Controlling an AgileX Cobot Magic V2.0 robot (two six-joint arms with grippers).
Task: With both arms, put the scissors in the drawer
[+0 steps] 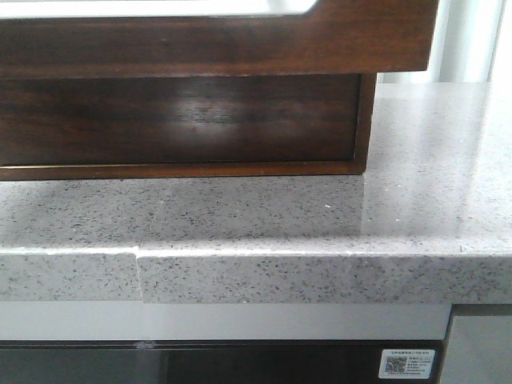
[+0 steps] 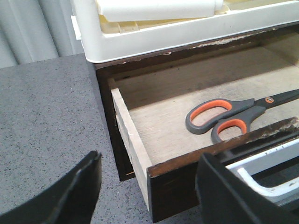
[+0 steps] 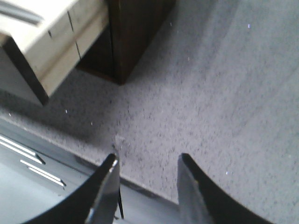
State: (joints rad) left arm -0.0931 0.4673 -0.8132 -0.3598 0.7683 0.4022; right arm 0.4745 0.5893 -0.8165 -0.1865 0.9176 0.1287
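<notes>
My scissors point(image 2: 238, 116) already lie inside the open drawer point(image 2: 135, 144); both my left claw point(image 2: 147, 186) and right claw point(image 3: 147, 186) hang open, empty; closing it probably remains.

Drawer point(image 2: 154, 126) pulled out, top open; scissors point(image 2: 233, 116) inside; white tray point(image 2: 187, 32) overhangs rear; countertop point(image 3: 210, 93) beside bare.

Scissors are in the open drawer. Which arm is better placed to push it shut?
Left, probably. Its open pincer sits right at the drawer front, with the scissors lying inside. The right pincer, also open and empty, hangs over bare counter off the cabinet's corner.
</notes>
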